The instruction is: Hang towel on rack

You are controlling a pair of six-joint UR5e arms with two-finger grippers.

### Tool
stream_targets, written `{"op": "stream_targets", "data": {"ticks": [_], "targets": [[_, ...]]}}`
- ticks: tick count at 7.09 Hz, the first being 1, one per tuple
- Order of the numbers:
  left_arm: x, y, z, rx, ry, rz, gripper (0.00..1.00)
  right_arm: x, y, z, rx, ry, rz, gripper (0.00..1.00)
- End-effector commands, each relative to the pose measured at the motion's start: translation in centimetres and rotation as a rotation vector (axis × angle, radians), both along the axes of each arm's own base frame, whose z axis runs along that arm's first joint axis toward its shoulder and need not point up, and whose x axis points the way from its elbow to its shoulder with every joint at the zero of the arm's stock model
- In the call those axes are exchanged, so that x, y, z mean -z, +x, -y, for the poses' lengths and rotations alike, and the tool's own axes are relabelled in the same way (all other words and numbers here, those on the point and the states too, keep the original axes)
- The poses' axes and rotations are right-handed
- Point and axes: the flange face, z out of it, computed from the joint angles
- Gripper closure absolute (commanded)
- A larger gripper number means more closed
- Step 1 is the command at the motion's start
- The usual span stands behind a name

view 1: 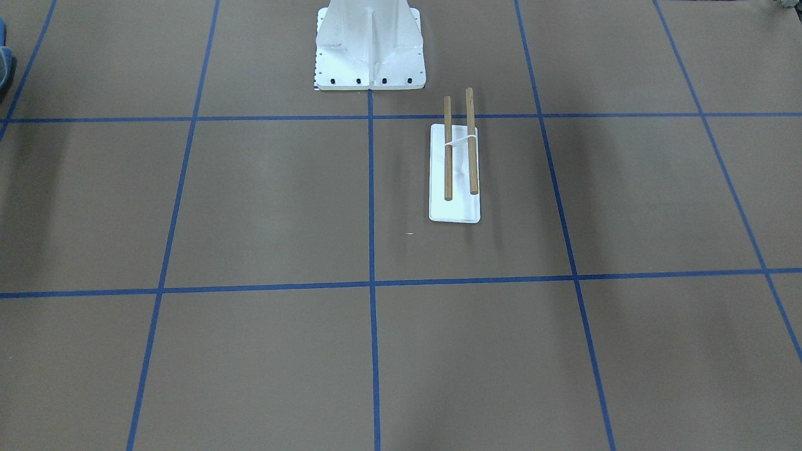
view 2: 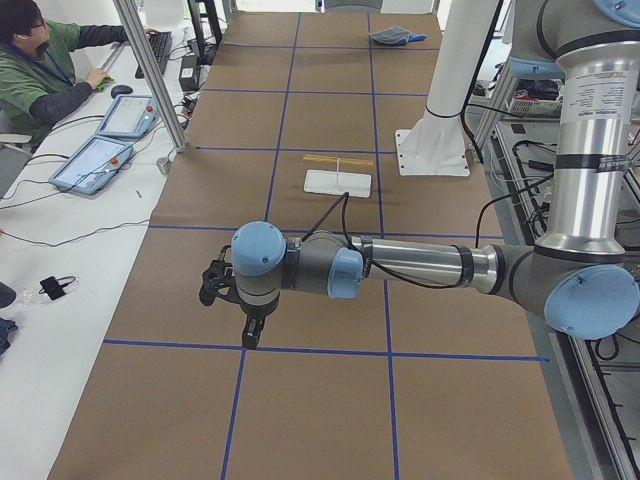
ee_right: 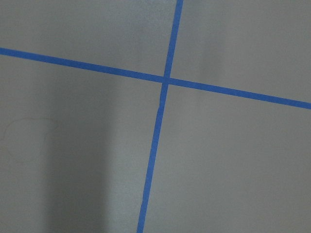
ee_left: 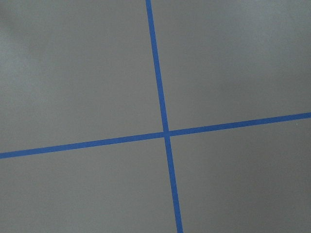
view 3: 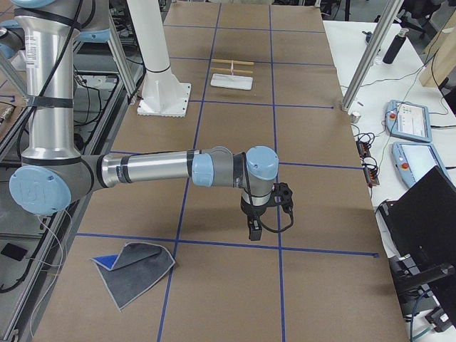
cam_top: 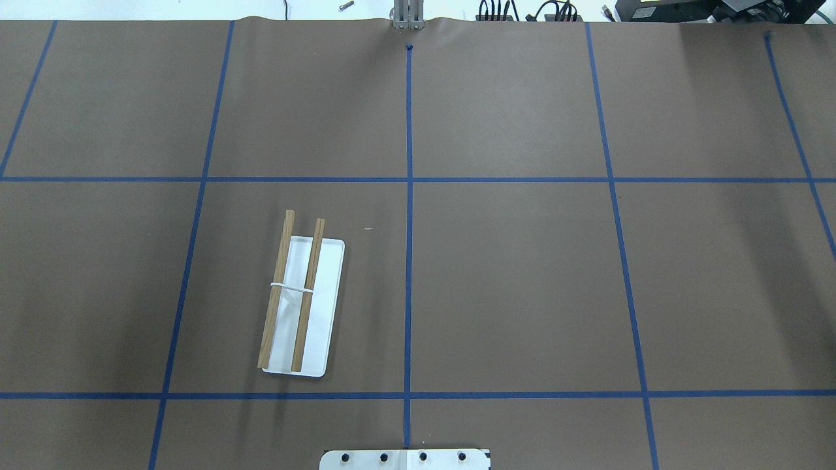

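The rack [cam_top: 302, 300] is a white base with two parallel wooden rods, standing bare on the brown table on my left side; it also shows in the front view [view 1: 455, 164] and far off in both side views [view 2: 338, 172] [view 3: 232, 75]. The towel [view 3: 132, 271] lies crumpled on the table at my right end, grey side up with a blue corner showing, and tiny in the left side view [view 2: 398, 37]. My right gripper [view 3: 254, 231] hangs over the table right of the towel. My left gripper [view 2: 249, 335] hangs at the opposite end. I cannot tell whether either is open.
The white robot pedestal [view 1: 369, 50] stands near the rack. Blue tape lines cross the brown paper [ee_left: 165, 133]. An operator [view 2: 40, 70] sits beside tablets [view 2: 100, 160] along the far table side. Aluminium posts [view 2: 150, 70] stand at that edge.
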Motion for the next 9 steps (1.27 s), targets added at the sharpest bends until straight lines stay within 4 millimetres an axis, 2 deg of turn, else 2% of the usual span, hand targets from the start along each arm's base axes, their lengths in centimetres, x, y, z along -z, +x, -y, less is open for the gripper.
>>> {"op": "stream_targets", "data": {"ticks": [1,3,5,6,7,9], "targets": [[0.3,0.0,0.1,0.001,0.006,0.001,0.02,0.0,0.0,0.0,0.000,0.002,-0.002,0.00],[1.1,0.0,0.5,-0.001,0.024,0.001,0.02,1.3,-0.2,0.3,0.013,0.034,-0.002,0.00],[2.0,0.0,0.8,0.001,0.039,0.000,0.02,4.6,-0.7,1.3,0.013,0.146,0.010,0.00],[3.0,0.0,1.4,-0.001,0.075,0.003,0.02,5.5,-1.3,1.9,0.022,0.183,0.048,0.00],[3.1,0.0,1.7,-0.001,0.112,0.007,0.02,4.3,-1.8,0.0,0.041,0.161,0.137,0.00],[2.3,0.8,1.9,-0.014,0.106,0.002,0.02,-1.5,-1.7,-8.2,0.057,0.165,0.135,0.00]]}}
